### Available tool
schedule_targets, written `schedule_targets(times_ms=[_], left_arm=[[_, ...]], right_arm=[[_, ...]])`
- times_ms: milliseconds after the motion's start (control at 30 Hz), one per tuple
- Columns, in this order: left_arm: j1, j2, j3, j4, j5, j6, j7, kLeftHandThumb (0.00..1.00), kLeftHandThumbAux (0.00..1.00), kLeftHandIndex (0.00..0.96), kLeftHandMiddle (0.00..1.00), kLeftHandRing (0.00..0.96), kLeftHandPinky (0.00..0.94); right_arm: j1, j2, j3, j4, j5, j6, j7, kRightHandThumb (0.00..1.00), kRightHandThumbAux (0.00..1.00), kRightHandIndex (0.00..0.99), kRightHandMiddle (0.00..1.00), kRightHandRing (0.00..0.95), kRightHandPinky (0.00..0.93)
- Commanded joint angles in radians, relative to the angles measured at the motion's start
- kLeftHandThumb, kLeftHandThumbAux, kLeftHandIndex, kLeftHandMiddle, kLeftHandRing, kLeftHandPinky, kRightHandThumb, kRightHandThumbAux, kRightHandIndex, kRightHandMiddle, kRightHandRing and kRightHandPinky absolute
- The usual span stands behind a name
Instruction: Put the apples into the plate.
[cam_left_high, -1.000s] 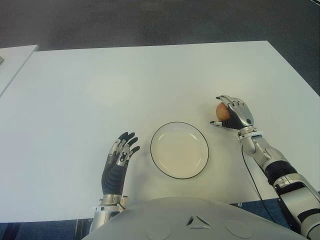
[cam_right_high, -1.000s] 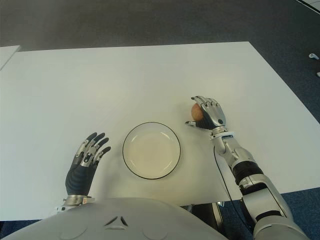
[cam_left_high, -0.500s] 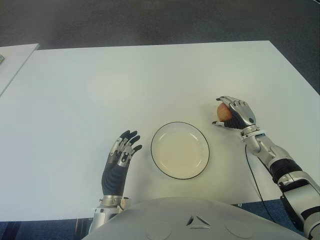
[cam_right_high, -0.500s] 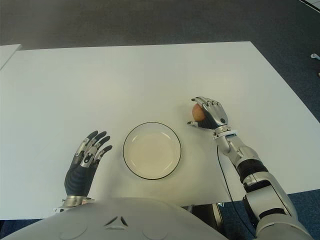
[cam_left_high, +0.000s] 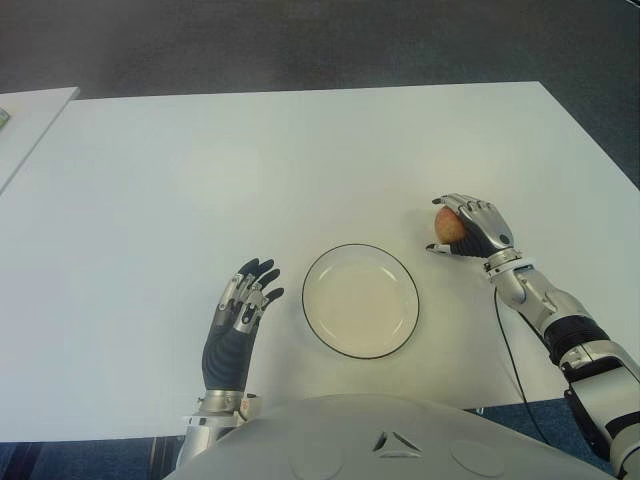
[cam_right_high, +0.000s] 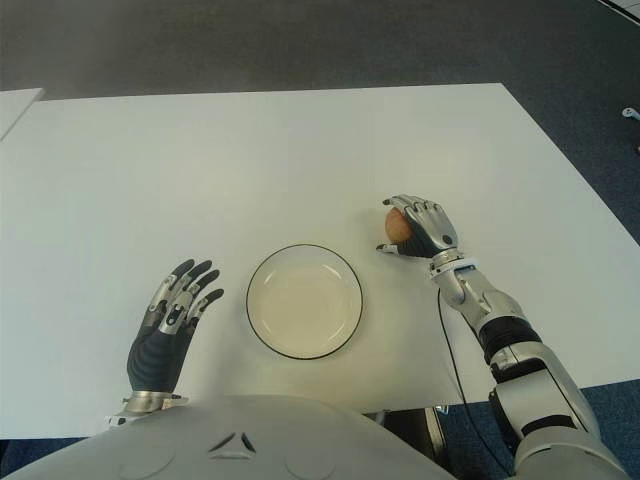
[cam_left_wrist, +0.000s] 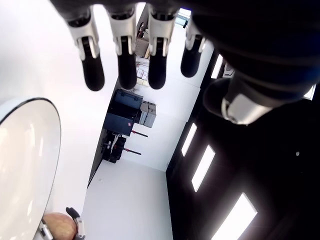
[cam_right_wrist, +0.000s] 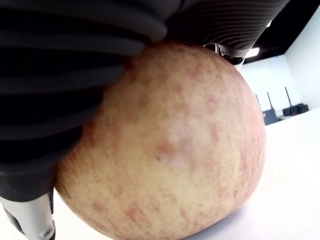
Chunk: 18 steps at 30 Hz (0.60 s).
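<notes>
The right robot hand (cam_left_high: 472, 228) is curled around a red-yellow apple (cam_left_high: 448, 227), which is held right of the counter's (cam_left_high: 300, 160) middle, just right of the white black-rimmed plate (cam_left_high: 360, 300). The left robot hand (cam_left_high: 238, 320) is seen left of the plate near the front edge, fingers spread and nothing held.

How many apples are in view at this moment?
1. The apple sits in the right hand's grasp, right of the empty plate. The left hand holds nothing. No others show.
</notes>
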Motion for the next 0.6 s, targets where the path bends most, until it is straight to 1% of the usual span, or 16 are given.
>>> schedule_targets(times_ms=[33, 300, 600], left_arm=[[0.013, 0.006, -0.01, -0.009, -0.007, 0.009, 0.003, 0.27, 0.501, 0.167, 0.192, 0.189, 0.242], [0.019, 0.009, -0.013, -0.02, -0.018, 0.009, -0.002, 0.272, 0.507, 0.165, 0.19, 0.188, 0.237], [0.028, 0.012, -0.012, -0.028, -0.033, 0.009, -0.003, 0.27, 0.513, 0.159, 0.185, 0.184, 0.234]], right_arm=[[0.013, -0.018, -0.003, -0.008, 0.005, -0.006, 0.036, 0.727, 0.711, 0.44, 0.907, 0.881, 0.877], [0.024, -0.032, -0.015, -0.04, 0.021, -0.005, 0.061, 0.729, 0.71, 0.44, 0.896, 0.878, 0.874], [0.031, -0.039, -0.03, -0.066, 0.025, 0.002, 0.092, 0.728, 0.71, 0.44, 0.915, 0.891, 0.883]])
